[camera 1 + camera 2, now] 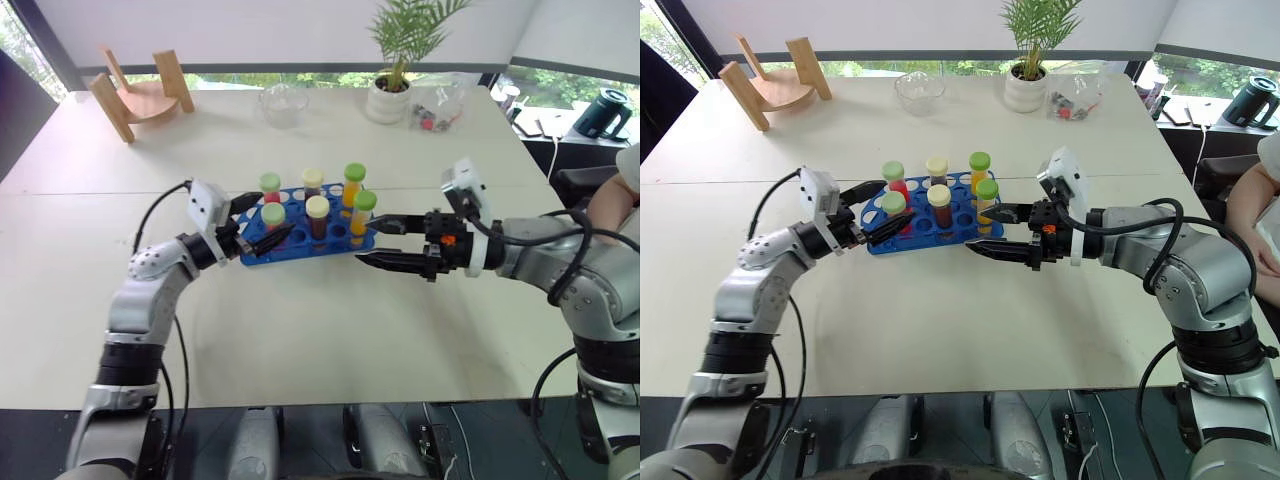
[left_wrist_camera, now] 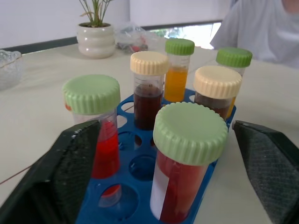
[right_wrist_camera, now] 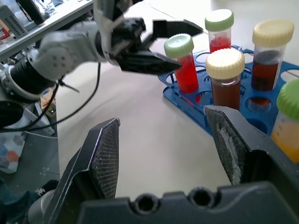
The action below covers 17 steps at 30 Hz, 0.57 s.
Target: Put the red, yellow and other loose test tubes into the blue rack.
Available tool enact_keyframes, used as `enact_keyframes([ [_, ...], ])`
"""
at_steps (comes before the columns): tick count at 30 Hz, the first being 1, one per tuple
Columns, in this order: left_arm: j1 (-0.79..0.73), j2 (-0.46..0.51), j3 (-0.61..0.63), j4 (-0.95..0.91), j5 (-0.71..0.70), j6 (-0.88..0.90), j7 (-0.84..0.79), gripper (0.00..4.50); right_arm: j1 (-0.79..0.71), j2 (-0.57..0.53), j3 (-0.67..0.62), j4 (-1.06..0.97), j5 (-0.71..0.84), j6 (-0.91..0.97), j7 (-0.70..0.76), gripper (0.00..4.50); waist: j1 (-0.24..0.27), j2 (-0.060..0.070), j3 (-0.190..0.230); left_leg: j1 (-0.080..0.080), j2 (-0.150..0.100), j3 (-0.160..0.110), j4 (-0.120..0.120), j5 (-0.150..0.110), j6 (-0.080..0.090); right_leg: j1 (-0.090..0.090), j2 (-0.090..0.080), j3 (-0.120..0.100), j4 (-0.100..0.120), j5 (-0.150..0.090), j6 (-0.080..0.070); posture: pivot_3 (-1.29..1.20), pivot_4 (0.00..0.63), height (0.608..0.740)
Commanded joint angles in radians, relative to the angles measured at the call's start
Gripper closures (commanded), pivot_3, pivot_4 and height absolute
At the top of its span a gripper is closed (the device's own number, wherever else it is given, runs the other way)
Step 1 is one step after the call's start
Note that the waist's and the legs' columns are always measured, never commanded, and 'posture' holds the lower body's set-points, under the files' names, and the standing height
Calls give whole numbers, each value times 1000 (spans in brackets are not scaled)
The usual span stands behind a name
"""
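left jaws (image 1: 262, 224) wide astride red tube (image 2: 184, 163) | right jaws (image 1: 388, 243) parted, level beside blue rack (image 1: 300, 243)

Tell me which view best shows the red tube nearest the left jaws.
The left wrist view: the red tube stands upright in the blue rack, between the open jaws of the left gripper. The right wrist view shows it from the side, beside those jaws. The eye views show it small, its green cap clearest.

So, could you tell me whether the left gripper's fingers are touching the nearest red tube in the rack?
Apart: in the left wrist view both fingers stand clear of the red tube, with gaps either side.
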Motion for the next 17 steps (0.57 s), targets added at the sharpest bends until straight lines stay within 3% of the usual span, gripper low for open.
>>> enact_keyframes([
  [1, 61, 132, 73, -123, -76, 119, -72, 31, 56, -55, -46, -44, 17, -2, 44, 1316, 1, 1, 0, 0, 0, 0, -1, 0, 0, -1, 0, 0, 0, 0, 0, 0, 150, 740],
  [5, 292, 374, 163, -205, -114, 213, -249, 31, 232, -141, -46, -14, -24, -40, 133, 1316, 1, 0, 1, -1, 0, 1, -1, 0, 0, -1, -1, 0, -1, -1, -1, 0, 150, 740],
  [8, 427, 466, 186, -200, -92, 185, -321, 31, 264, -135, -35, 8, -42, -67, 142, 1316, 1, 3, 2, 0, 1, 3, -2, -1, 2, -1, -1, 1, -4, -3, -4, 0, 150, 740],
  [17, 447, 399, 223, -179, -123, 196, -250, 31, 272, -89, 10, 37, -84, -92, 141, 1316, 4, 2, 1, 0, 2, 4, 0, -1, 1, 2, -1, 1, -9, -3, -7, 0, 150, 740],
])
